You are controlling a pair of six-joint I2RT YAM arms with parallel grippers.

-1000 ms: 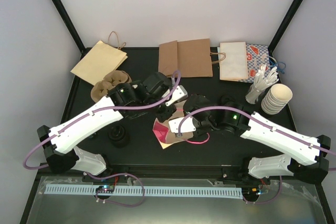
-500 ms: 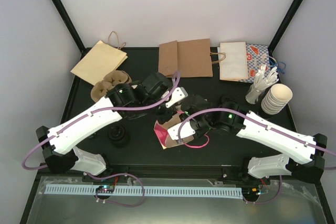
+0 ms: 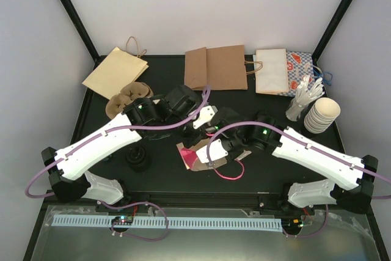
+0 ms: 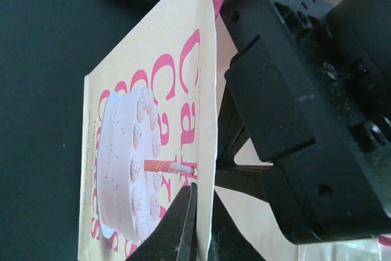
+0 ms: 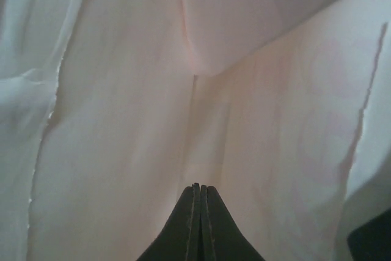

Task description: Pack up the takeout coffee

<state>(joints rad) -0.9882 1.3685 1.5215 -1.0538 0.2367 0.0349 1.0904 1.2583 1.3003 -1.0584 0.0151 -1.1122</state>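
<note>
The takeout coffee is out of view in every frame. A cream paper bag [image 3: 190, 154] with a pink cake print lies mid-table, its mouth held apart. My left gripper [image 3: 197, 130] is shut on the bag's upper edge; the left wrist view shows the cream edge pinched between the fingers of that gripper [image 4: 197, 192], with the printed side of the bag [image 4: 146, 126] to the left. My right gripper [image 3: 206, 151] reaches into the bag's mouth, its black body [image 4: 305, 120] filling the opening. The right wrist view shows this gripper [image 5: 197, 186] shut and empty, facing the bag's pale inner wall [image 5: 122, 120].
Flat paper bags line the back: tan [image 3: 115, 73], brown [image 3: 215, 67], white [image 3: 270, 71] and patterned [image 3: 302, 65]. A cup carrier [image 3: 125, 99] sits left, black lids [image 3: 137, 158] near my left arm. A stack of nested cups [image 3: 322, 114] and white cutlery [image 3: 303, 99] stand at the right.
My right gripper has pushed down, deeper into the bag's mouth. The bag has shifted a little and its pink handle has slid toward the near edge. The left gripper has kept its hold.
</note>
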